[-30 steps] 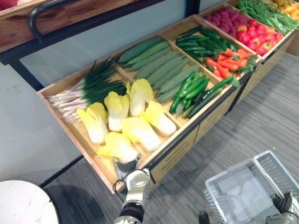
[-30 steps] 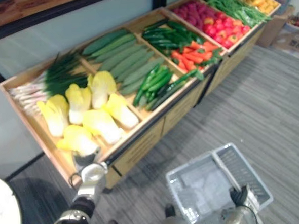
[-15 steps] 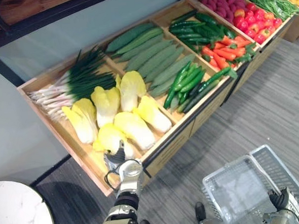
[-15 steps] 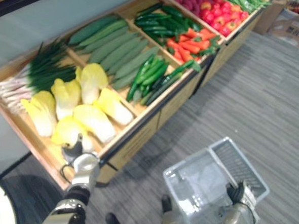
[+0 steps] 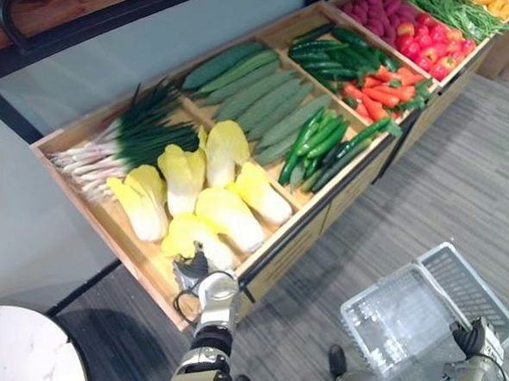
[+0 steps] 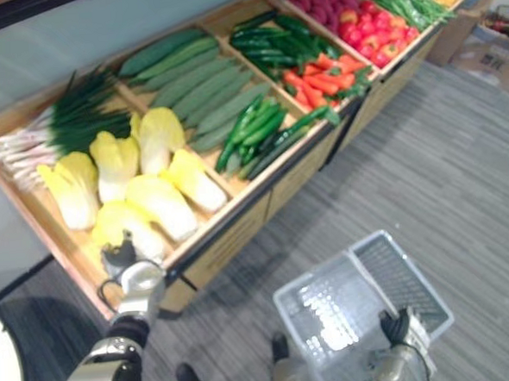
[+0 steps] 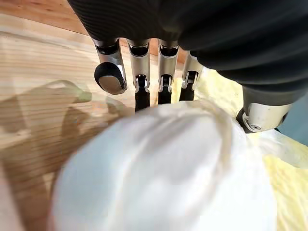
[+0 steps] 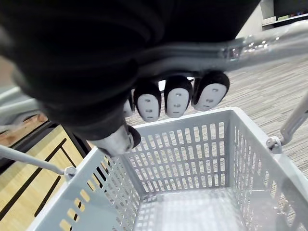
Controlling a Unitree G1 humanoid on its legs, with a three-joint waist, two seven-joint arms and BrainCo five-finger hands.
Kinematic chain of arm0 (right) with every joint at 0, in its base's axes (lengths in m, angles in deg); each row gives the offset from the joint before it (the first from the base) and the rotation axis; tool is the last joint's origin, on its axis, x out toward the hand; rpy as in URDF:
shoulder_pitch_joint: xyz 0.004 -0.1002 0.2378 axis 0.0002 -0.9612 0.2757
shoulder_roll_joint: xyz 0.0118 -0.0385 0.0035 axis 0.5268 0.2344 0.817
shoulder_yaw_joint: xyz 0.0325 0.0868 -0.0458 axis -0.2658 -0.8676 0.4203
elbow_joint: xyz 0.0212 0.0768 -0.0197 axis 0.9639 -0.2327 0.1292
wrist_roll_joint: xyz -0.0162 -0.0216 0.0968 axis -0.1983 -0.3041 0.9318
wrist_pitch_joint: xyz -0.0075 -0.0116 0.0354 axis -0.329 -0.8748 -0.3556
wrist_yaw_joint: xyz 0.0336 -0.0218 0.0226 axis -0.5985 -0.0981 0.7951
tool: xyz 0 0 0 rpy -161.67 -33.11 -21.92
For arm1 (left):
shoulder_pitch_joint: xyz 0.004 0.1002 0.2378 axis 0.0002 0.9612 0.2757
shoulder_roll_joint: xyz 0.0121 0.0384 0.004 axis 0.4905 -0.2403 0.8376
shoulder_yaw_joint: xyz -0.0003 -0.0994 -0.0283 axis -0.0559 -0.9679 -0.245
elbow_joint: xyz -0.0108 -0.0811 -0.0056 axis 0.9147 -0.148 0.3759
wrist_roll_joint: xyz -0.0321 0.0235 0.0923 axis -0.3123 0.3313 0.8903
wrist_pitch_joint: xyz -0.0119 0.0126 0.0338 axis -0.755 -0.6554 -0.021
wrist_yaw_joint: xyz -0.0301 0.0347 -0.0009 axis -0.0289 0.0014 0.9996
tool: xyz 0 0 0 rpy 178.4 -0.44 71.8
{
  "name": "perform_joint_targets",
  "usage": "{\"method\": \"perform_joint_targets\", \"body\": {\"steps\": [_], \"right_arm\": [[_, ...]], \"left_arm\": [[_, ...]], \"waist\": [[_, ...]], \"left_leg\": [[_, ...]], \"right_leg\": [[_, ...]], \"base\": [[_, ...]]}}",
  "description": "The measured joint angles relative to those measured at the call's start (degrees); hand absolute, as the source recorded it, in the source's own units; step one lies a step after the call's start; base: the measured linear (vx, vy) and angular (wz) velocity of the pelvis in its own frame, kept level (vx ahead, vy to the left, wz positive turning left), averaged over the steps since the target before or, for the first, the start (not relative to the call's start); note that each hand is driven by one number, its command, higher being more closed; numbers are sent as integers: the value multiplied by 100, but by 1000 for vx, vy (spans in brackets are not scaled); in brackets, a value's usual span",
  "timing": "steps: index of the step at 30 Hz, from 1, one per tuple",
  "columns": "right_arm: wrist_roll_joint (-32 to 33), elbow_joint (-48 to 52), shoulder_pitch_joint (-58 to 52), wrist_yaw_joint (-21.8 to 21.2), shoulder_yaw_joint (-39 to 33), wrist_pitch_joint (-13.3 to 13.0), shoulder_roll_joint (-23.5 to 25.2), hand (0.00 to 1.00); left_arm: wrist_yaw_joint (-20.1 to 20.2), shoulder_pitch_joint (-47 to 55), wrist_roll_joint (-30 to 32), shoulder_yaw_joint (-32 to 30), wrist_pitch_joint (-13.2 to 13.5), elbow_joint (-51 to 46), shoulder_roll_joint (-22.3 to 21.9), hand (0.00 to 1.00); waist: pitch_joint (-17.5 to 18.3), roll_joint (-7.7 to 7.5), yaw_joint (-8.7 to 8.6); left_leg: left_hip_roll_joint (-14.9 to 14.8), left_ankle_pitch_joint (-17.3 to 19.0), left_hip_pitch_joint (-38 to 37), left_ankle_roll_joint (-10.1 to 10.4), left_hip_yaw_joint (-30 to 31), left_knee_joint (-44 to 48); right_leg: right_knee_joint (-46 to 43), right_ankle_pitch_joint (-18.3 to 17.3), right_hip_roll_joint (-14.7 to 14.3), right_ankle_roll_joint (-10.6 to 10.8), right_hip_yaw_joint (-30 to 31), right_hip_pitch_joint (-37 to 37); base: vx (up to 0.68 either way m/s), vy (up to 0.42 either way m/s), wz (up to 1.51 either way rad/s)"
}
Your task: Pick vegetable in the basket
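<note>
While right hand (image 5: 471,340) is gripping handle (image 8: 269,45) of basket (image 5: 377,288), fingers curled round it, basket is hanging empty, well apart from wooden tray (image 5: 138,258). Left hand (image 5: 195,270) is hovering at nearest cabbage (image 7: 163,168) in tray, fingers half curled over its pale base, thumb beside, not clasping. Nothing picked yet. Judging what's left: closing on cabbage, lifting, carrying to basket.
</note>
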State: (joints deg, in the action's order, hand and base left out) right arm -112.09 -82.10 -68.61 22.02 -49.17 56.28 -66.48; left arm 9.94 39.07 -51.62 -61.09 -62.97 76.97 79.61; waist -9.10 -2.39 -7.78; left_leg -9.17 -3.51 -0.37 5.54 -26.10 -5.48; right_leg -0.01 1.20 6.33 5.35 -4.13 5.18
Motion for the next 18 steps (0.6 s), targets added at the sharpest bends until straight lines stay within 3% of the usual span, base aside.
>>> {"method": "perform_joint_targets", "body": {"steps": [4,12,18], "right_arm": [[0,-2,-33,-1,-1,10,0,100],[-24,1,-53,-4,-6,10,3,100],[-36,5,-106,-4,-40,10,3,100]], "left_arm": [[101,349,43,102,-1,-256,-16,100],[301,865,1009,152,-140,-617,-72,100],[312,1238,1797,109,-188,-1147,-72,100]], "waist": [[3,7,26],[23,83,42],[105,222,47]], "left_leg": [[17,-1,-29,-1,30,0],[35,-11,-83,-14,129,-2],[25,-12,-84,-16,131,-3]], "right_leg": [[3,0,3,2,-28,-58],[2,-1,19,6,-92,-152],[1,-1,8,6,-91,-151]], "base": [[17,-4,5],[4,1,5],[0,0,0]]}}
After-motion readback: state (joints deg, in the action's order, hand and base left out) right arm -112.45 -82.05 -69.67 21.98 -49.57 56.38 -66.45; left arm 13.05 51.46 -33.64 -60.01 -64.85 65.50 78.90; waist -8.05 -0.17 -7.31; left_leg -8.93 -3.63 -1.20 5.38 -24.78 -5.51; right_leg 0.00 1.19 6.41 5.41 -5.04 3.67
